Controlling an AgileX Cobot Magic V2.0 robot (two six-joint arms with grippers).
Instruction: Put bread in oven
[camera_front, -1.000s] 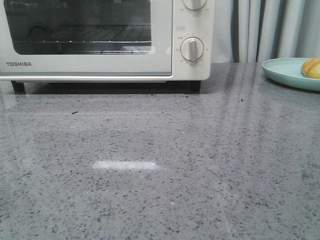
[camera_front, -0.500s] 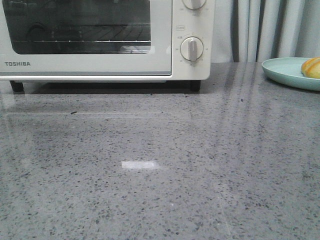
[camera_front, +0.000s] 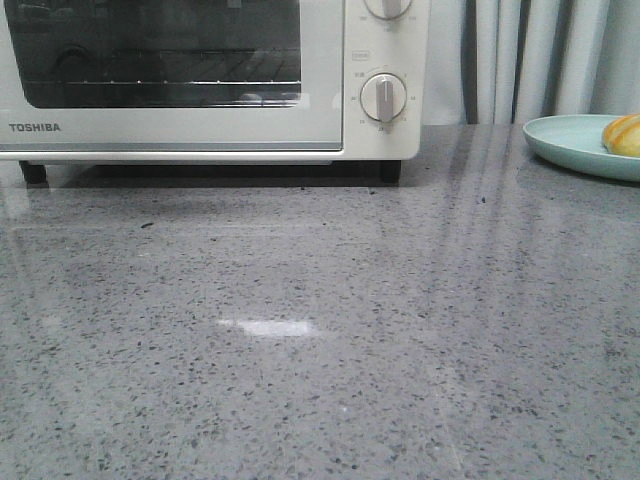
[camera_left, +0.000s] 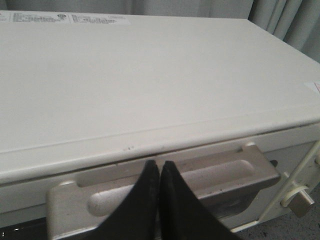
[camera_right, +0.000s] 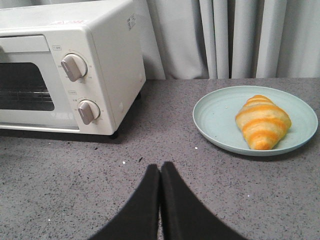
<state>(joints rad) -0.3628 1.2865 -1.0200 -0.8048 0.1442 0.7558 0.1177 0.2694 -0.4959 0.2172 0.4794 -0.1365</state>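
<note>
Croissant-shaped bread (camera_right: 263, 121) lying on its side on a pale teal plate (camera_right: 215, 117), well off to the right of the TOSHIBA toaster oven (camera_right: 107, 60) on the speckled grey countertop (camera_front: 320, 350). Golden-orange crust, paler cream stripes, tapered ends. Judged light, soft and easily crushed — best taken across the thick middle with a gentle squeeze, not by the thin tips, which would likely bend or tear. Crust looks dry rather than slippery, so little risk of sliding out; plate itself light enough to skate if nudged.

Oven door shut, glass window dark, wire rack faintly visible behind it, 2 round dials (camera_front: 384, 97) on the right panel. Door handle (camera_left: 165, 182) a wide, stiff bar with a recessed groove along the top edge of the door — rigid, nothing delicate, good for hooking or pinching anywhere along its middle.

Left gripper (camera_left: 159, 170) clenched, fingertips pressed together and holding nothing, poised just at the handle's middle; contact cannot be told. Right gripper (camera_right: 160, 172) likewise closed and empty, above bare countertop, pointing between oven and plate, well apart from the bread.

Door first, bread second — so judged.
</note>
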